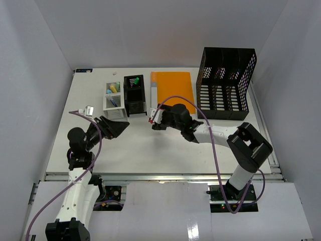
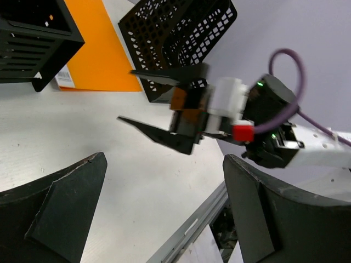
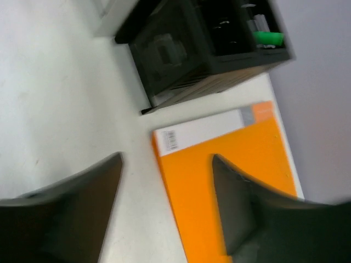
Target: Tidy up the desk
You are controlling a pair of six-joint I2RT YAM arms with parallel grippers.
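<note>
The desk (image 1: 150, 150) is a white tabletop with a metal rail along its front edge. My left gripper (image 1: 118, 125) hovers high over its left-middle part, jaws wide open and empty (image 2: 164, 159). My right gripper (image 1: 153, 119) is near the desk's centre, at the near-left corner of an orange notebook (image 1: 171, 91). In the right wrist view its fingers (image 3: 77, 208) stand apart with nothing between them, over the notebook's white-labelled edge (image 3: 219, 181). The left wrist view looks across at the right gripper (image 2: 164, 104), also open.
A black mesh file rack (image 1: 226, 83) stands at the back right. A black pen holder (image 1: 133, 94) with a green item (image 3: 269, 38) and a white organizer (image 1: 114, 98) with small items stand at the back left. White walls enclose the desk.
</note>
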